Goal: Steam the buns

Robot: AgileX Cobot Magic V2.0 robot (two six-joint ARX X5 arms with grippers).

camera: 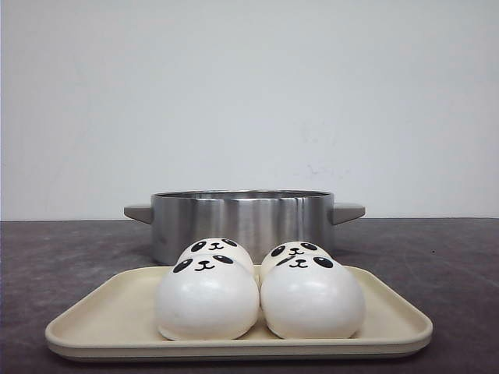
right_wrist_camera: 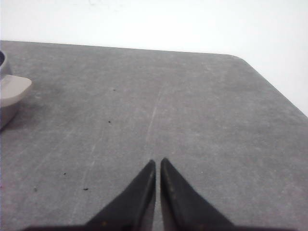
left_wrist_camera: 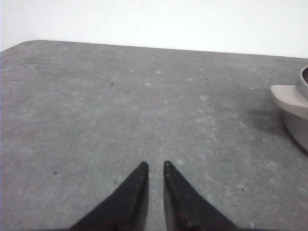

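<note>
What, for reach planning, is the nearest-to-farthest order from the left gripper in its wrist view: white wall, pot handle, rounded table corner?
From the left gripper:
1. pot handle, to its right.
2. rounded table corner, far left.
3. white wall, behind the table.

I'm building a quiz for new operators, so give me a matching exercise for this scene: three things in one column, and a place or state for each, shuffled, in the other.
Things:
1. buns
2. pot
3. left gripper

Places or states:
A. behind the tray, on the grey table
B. holding nothing, fingertips nearly together
C. on the cream tray, panda faces showing

Pairs: 1-C, 2-A, 3-B

The tray stands on the table.
</note>
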